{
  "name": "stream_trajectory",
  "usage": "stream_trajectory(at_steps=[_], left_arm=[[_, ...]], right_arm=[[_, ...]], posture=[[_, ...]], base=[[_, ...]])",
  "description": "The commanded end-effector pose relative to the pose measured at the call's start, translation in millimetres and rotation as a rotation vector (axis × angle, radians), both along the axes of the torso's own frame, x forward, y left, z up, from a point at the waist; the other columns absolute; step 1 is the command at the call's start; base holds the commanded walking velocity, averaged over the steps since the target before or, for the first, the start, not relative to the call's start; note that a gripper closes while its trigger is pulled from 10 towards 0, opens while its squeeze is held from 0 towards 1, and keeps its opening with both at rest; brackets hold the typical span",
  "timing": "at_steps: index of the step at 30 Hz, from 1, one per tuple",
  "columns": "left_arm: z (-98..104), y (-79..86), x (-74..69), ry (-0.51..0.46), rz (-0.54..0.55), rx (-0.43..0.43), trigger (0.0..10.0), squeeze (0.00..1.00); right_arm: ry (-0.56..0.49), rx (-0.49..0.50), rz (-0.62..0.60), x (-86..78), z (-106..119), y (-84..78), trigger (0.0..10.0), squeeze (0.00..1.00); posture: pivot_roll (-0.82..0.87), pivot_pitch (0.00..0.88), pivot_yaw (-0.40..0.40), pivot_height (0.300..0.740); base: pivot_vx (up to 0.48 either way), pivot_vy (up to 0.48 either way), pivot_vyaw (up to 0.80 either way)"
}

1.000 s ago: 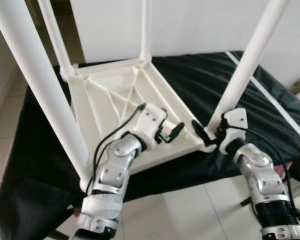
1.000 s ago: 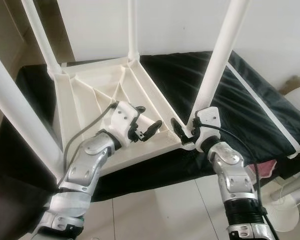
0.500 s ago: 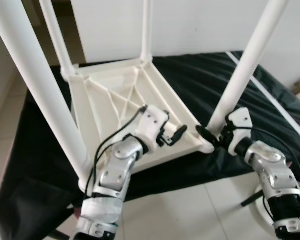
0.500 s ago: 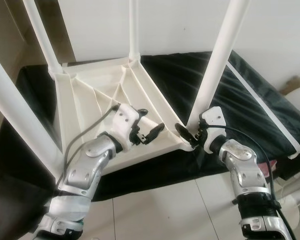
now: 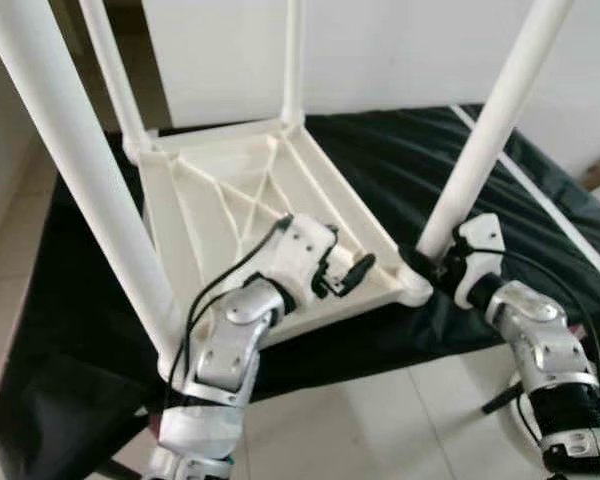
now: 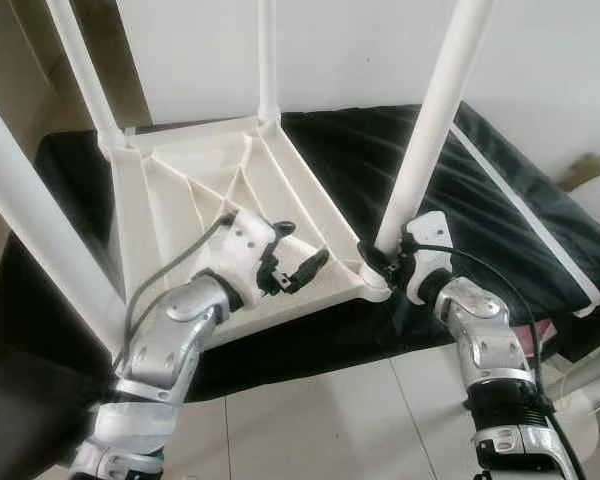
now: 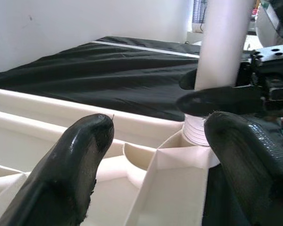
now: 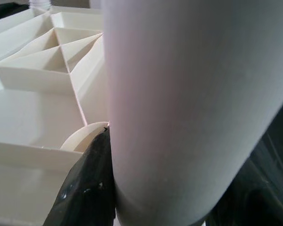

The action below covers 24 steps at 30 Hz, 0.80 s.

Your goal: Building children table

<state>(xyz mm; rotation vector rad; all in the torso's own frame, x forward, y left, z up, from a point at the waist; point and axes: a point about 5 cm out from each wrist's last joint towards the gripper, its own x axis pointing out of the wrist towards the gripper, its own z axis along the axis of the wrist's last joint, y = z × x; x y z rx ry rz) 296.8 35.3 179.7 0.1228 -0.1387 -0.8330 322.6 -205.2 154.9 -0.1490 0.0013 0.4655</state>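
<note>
A white plastic children's table (image 5: 230, 200) lies upside down on a black-covered surface, its legs pointing up. My right gripper (image 5: 425, 262) is shut on the base of the near right leg (image 5: 490, 130), right above the corner socket (image 7: 198, 132). In the right wrist view this leg sits directly against one black finger (image 8: 85, 188). My left gripper (image 6: 298, 250) hovers open just over the ribbed underside, a short way left of that corner. Nothing lies between its fingers (image 7: 80, 155).
Three more legs stand up: near left (image 5: 80, 180), far left (image 5: 110, 75) and far right (image 5: 293, 60). The black cover (image 5: 460, 170) carries a white strip (image 5: 550, 200) on its right. Tiled floor (image 5: 380, 420) lies below the near edge, a white wall behind.
My right gripper has shifted only slightly at the base of the near right leg and shut around it. The left gripper has shifted only slightly.
</note>
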Motion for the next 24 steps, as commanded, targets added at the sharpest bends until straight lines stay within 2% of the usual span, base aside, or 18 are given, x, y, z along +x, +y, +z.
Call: stream_trajectory(at_steps=[1,2,6,10,12,13,15,16,17,21,24], left_arm=[[-0.6,0.4,0.7,0.004,0.038,-0.004,10.0,0.00],[-0.6,0.4,0.7,0.004,0.038,-0.004,10.0,0.00],[3.8,2.8,7.2,-0.010,0.061,-0.002,10.0,0.00],[8.3,2.2,9.0,-0.012,0.059,-0.021,10.0,0.00],[9.0,5.0,10.6,-0.013,0.069,-0.019,10.0,0.00],[9.0,5.0,10.6,-0.013,0.069,-0.019,10.0,0.00],[8.2,6.2,10.3,-0.012,0.073,-0.018,10.0,0.00],[8.2,6.2,10.3,-0.012,0.073,-0.018,10.0,0.00],[6.1,5.2,9.2,-0.012,0.072,-0.014,10.0,0.00],[5.6,3.0,9.0,-0.017,0.075,-0.012,10.0,0.00],[9.1,4.2,10.6,-0.020,0.085,-0.027,10.0,0.00]], right_arm=[[0.045,-0.009,-0.066,-1.7,-14.2,1.1,10.0,0.00],[0.045,-0.009,-0.066,-1.7,-14.2,1.1,10.0,0.00],[0.015,0.046,-0.207,-4.3,-12.4,6.8,10.0,0.00],[0.034,0.140,-0.285,-6.6,-12.9,12.5,10.0,0.00],[0.035,0.205,-0.394,-10.2,-14.6,21.0,10.0,0.00],[0.035,0.205,-0.394,-10.2,-14.6,21.0,10.0,0.00],[0.040,0.242,-0.508,-12.7,-18.8,26.3,10.0,0.00],[0.040,0.242,-0.508,-12.7,-18.8,26.3,10.0,0.00],[0.043,0.266,-0.592,-14.1,-22.5,31.1,10.0,0.00],[0.063,0.304,-0.684,-17.6,-27.2,42.9,10.0,0.00],[0.080,0.305,-0.675,-19.3,-28.8,54.2,10.0,0.00]], posture=[[-0.01,0.052,-0.047,0.740],[-0.01,0.052,-0.047,0.740],[-0.02,0.048,-0.044,0.740],[-0.02,0.056,-0.046,0.740],[-0.02,0.058,-0.048,0.740],[-0.02,0.058,-0.048,0.740],[-0.03,0.053,-0.049,0.740],[-0.03,0.053,-0.049,0.740],[-0.02,0.046,-0.058,0.740],[-0.01,0.037,-0.064,0.740],[-0.02,0.037,-0.071,0.740]], base=[[0.000,0.000,0.00],[0.000,0.000,0.00],[0.000,0.000,0.00],[0.000,0.000,0.00],[0.000,0.000,0.00],[0.000,0.000,0.00],[0.000,0.000,0.00],[0.000,0.000,0.00],[0.000,0.000,0.00],[0.000,0.000,0.00],[0.000,0.000,0.00]])
